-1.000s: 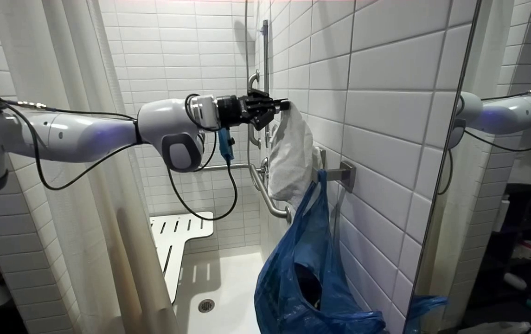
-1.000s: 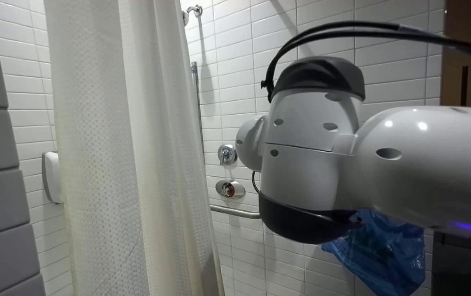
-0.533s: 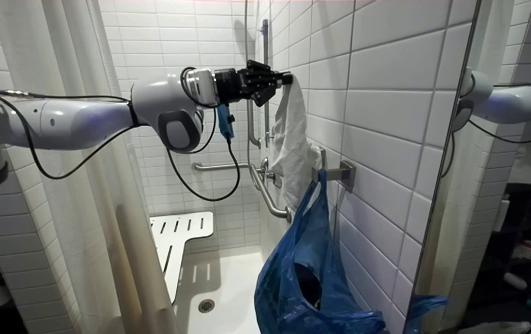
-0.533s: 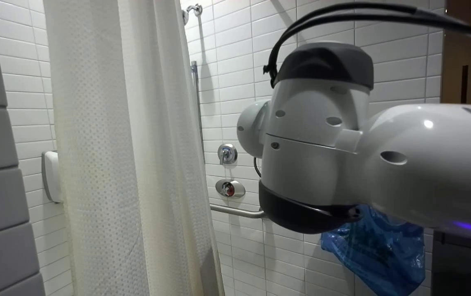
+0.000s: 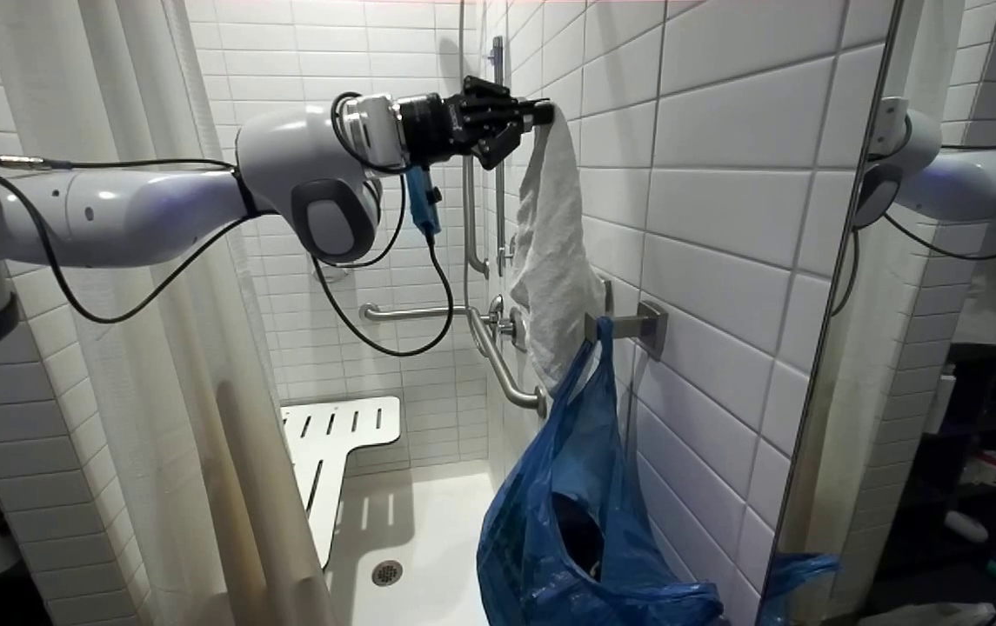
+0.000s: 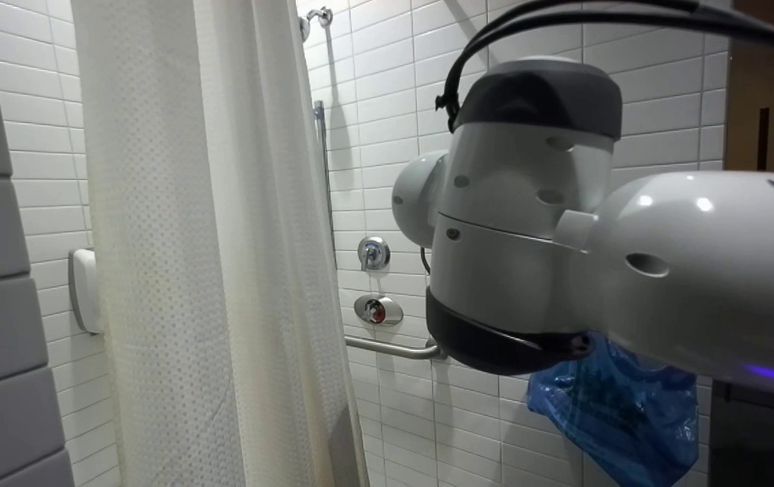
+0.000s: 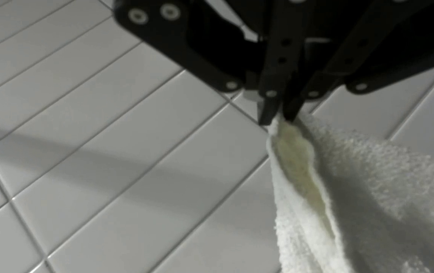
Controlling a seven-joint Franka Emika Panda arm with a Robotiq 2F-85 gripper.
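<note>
Raised since a second ago: my gripper [image 7: 280, 113], clamped on the top of the white towel [image 5: 552, 226]. Gripping looks done; lifting seems unfinished, its lower part beside the outer edge of the metal bar [image 5: 628, 327].

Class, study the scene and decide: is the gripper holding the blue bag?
No, the gripper is shut on the top of the white towel, while the blue bag hangs from the metal bar.

In an exterior view, the forearm [image 5: 137, 217] is held nearly level, with the wrist [image 5: 293, 169] set slightly higher and the hand [image 5: 543, 113] aimed outward. In the wrist view, the fingers [image 7: 268, 112] are pinched together, their tips separated by only a thin gap.
</note>
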